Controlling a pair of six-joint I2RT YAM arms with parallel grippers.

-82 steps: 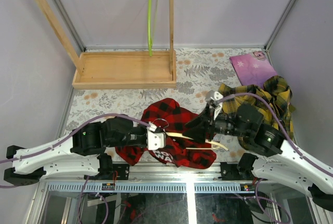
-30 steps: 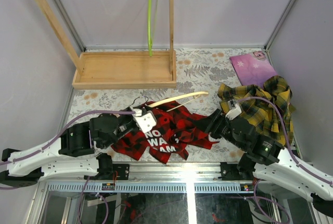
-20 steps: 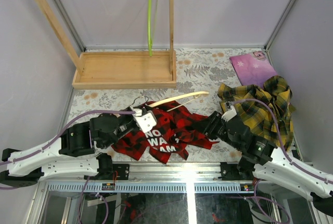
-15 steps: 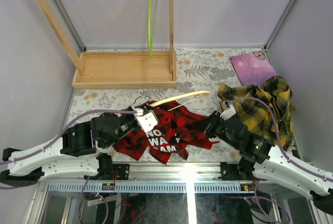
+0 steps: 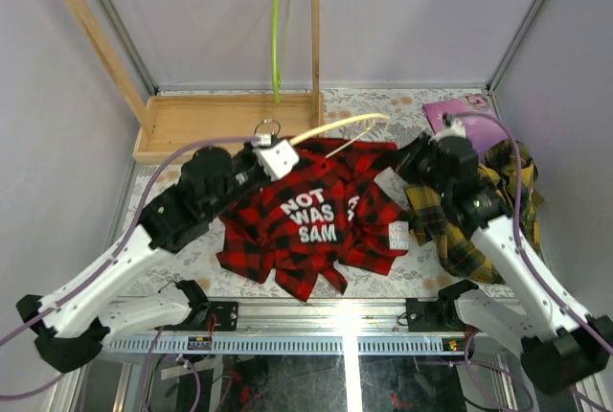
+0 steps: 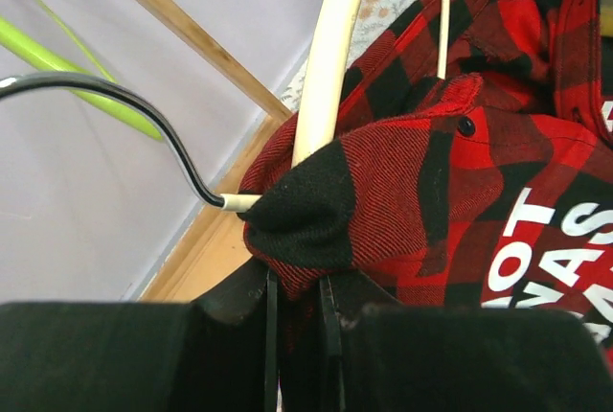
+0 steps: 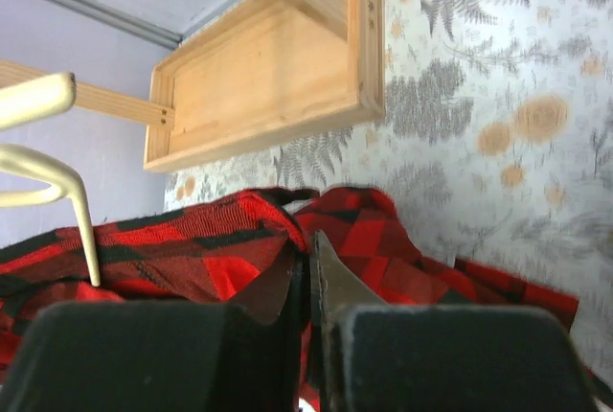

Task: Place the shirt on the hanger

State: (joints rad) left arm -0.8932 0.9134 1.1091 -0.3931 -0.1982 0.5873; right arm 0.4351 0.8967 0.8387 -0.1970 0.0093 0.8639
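The red-and-black plaid shirt (image 5: 311, 225) hangs spread between both arms, its white lettering facing up. The cream hanger (image 5: 340, 128) sticks out of the collar towards the right, its metal hook (image 6: 144, 110) beside the wooden rack. My left gripper (image 5: 271, 156) is shut at the hanger's neck, with the shirt's collar (image 6: 316, 220) bunched in its jaws. My right gripper (image 5: 420, 158) is shut on a fold of the shirt's right edge (image 7: 259, 230). In the right wrist view the hanger's end (image 7: 38, 96) and thin lower bar (image 7: 86, 225) show at the left.
A wooden rack with a tray base (image 5: 230, 125) stands at the back left, and a lime-green hanger (image 5: 280, 29) hangs from its rail. A yellow-and-dark plaid shirt (image 5: 458, 240) lies under the right arm. A purple sheet (image 5: 458, 110) lies at the back right.
The left arm rose and both arms swung towards the back, lifting hanger and shirt off the table. The right gripper closed on the shirt's edge. The shirt now hangs spread with its lettering showing.
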